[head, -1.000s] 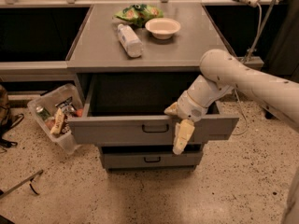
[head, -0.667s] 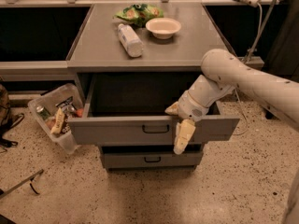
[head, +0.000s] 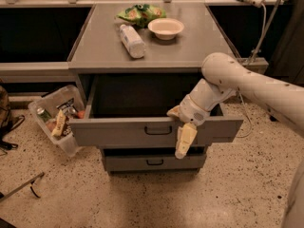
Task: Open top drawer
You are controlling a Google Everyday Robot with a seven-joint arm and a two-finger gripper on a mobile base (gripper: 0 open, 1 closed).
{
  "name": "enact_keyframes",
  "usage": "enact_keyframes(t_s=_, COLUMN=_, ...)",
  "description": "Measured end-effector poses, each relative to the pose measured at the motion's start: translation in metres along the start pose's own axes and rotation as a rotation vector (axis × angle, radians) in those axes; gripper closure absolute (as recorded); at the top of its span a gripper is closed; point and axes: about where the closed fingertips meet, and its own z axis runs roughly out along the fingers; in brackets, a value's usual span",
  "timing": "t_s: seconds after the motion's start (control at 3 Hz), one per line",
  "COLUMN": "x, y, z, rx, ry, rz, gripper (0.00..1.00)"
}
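Note:
The top drawer [head: 118, 133] is a wide grey metal drawer under the grey counter, pulled far out, its dark inside showing. Its small black pull handle [head: 157, 130] sits at the centre of the flat front. My gripper [head: 182, 136] hangs at the drawer's front, just right of the handle; one pale finger [head: 185, 139] points down over the front panel, the other sits at the drawer's top edge. My white arm [head: 247, 84] comes in from the right. A narrower grey drawer [head: 152, 163] below is closed.
On the counter [head: 99, 46] lie a plastic bottle [head: 131, 40], a white bowl [head: 166, 28] and a green snack bag [head: 140, 13]. A clear bin [head: 59, 120] of snacks stands on the floor to the drawer's left. A cable [head: 259, 37] hangs at right.
The gripper and drawer stand as they did a second ago; no clear motion shows.

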Motion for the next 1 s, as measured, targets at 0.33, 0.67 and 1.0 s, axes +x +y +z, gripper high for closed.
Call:
enact_keyframes(t_s=0.33, x=0.001, y=0.012, z=0.003, rx=-0.006, ry=-0.01, rz=0.012, gripper=0.0)
enact_keyframes(t_s=0.67, x=-0.001, y=0.034, z=0.002, rx=-0.002, ry=-0.018, rz=0.027, gripper=0.0)
enact_keyframes(t_s=1.0, x=-0.001, y=0.034, z=0.002, rx=-0.003, ry=-0.018, rz=0.027, gripper=0.0)
